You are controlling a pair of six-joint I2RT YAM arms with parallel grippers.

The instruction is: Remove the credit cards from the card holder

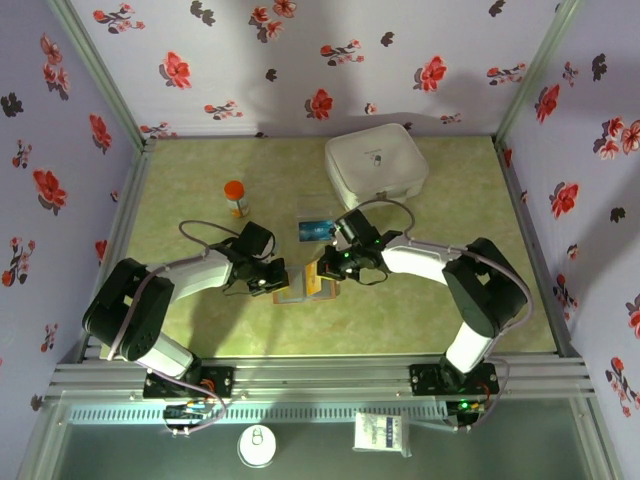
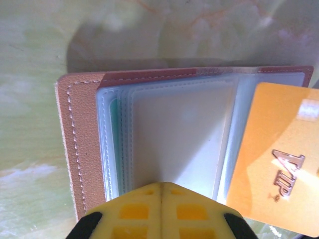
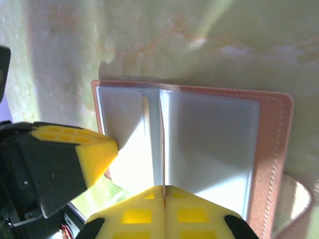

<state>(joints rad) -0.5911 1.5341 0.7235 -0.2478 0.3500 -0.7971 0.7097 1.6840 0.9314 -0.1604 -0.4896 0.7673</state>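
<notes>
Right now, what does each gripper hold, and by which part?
Left gripper pinches a clear inner sleeve of the wallet by its free edge; right gripper pinches the orange card by its edge.

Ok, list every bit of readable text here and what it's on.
"VIP" - gold letters on the orange card overlapping the card holder.
Print on the blue card and the white case: too small to read.

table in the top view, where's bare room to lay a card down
Free: the near strip of table in front of the card holder, and the right corner beside the white case. Crowded: the middle, where left gripper and right gripper meet on it.
</notes>
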